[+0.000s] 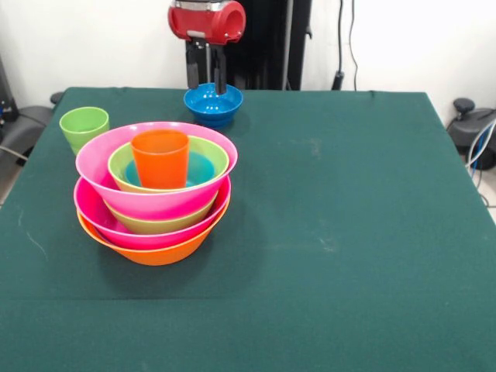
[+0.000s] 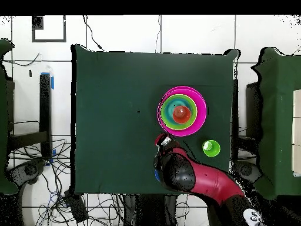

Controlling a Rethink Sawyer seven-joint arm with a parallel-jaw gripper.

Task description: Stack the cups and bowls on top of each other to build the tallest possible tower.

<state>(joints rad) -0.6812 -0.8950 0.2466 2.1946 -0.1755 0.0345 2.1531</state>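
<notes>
Left of centre in the front view stands the tower (image 1: 155, 209): a wide glossy orange plastic bowl (image 1: 159, 253) lowest, pink and green bowls nested above, and an orange-red tapered cup (image 1: 161, 159) upright inside the top one. Beyond it, at upper left, a light green plastic cup (image 1: 84, 126) stands alone. Farthest, at top centre, the gripper (image 1: 207, 80) is near a small dark blue bowl (image 1: 212, 104), fingers parted; whether they already touch it cannot be told. Closing squarely on the rim before lifting should prevent tipping.

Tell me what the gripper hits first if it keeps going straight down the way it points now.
Most likely the table between the tower and the blue bowl, or the tower's edge: the gripper points down with its fingers apart. Whether they already touch that bowl cannot be told.
</notes>
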